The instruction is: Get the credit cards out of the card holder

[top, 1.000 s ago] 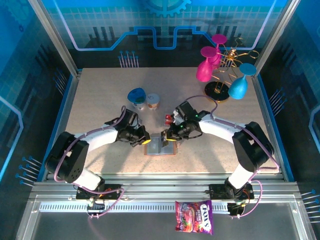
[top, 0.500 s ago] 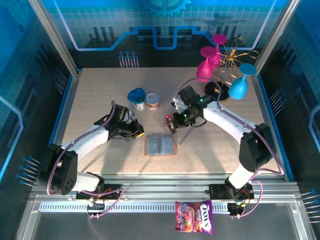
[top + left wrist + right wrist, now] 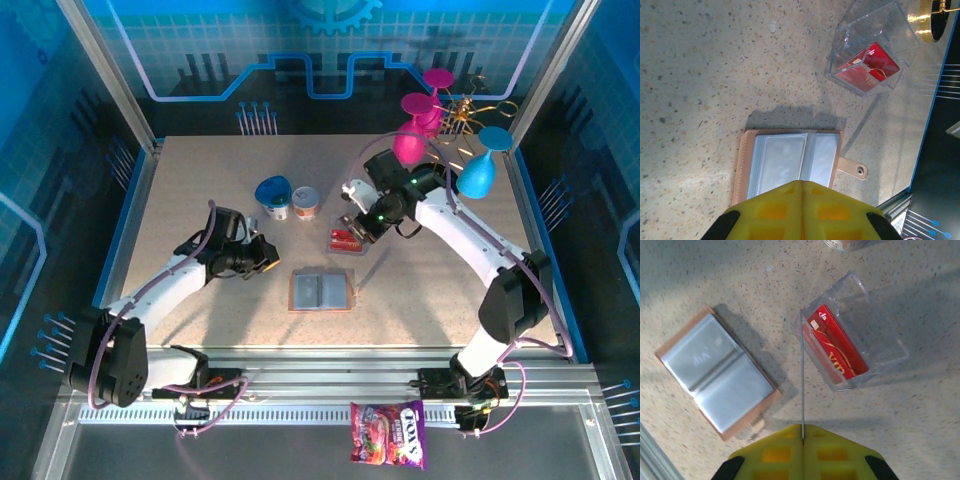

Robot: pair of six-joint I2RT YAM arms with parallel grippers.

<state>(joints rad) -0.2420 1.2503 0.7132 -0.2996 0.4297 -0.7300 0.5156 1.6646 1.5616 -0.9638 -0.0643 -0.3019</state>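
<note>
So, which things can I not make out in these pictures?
The thin card in the right tool: right wrist view, seen edge-on, faces unseen.
The card holder: left wrist view, lower edge behind the left tool; cloudy sleeves hide any cards inside.
The clear box, both wrist views: the red card on top hides any below.

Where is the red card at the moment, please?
The red card sits inside the clear box, right of centre in the top view, just beyond the open card holder.
</note>
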